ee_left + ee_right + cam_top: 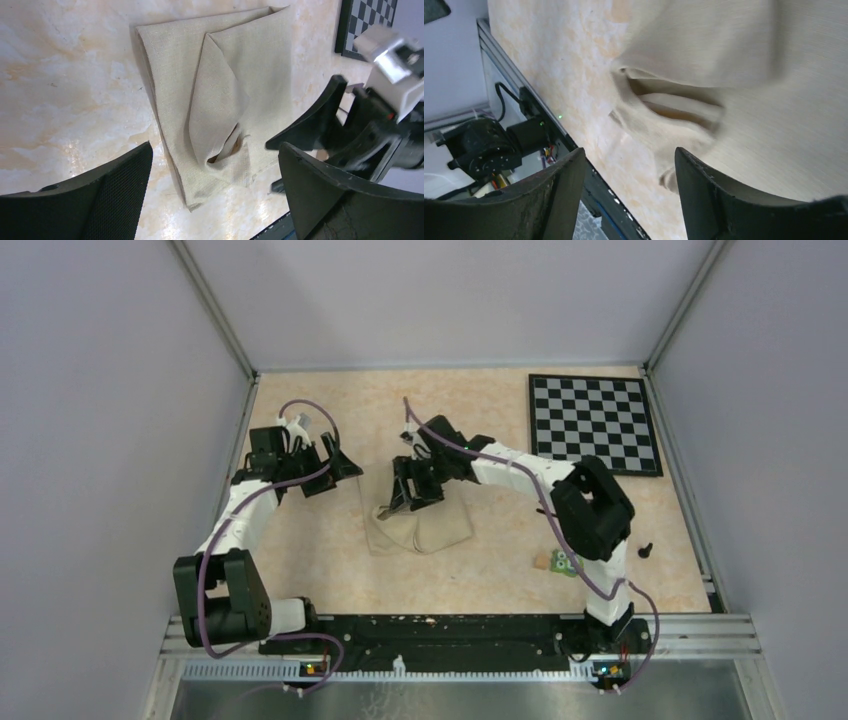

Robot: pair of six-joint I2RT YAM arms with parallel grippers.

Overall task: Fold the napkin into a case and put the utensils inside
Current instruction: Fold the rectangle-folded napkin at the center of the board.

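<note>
The napkin (425, 528) lies folded into a layered beige case at mid-table. In the left wrist view the napkin (225, 65) has a flap with a pocket mouth (227, 147) gaping at its lower end. My right gripper (408, 495) hovers over the middle of the case. In its own view the right gripper (629, 195) is open and empty beside the pocket mouth (674, 97). My left gripper (325, 470) is open and empty to the left of the cloth, and the left gripper (215, 200) looks down on it. The utensils are hidden.
A black-and-white chessboard (595, 425) lies at the back right. A small green block (562, 562) and a tiny black knob (645, 550) sit near the right arm's base. The metal rail (460, 635) runs along the near edge.
</note>
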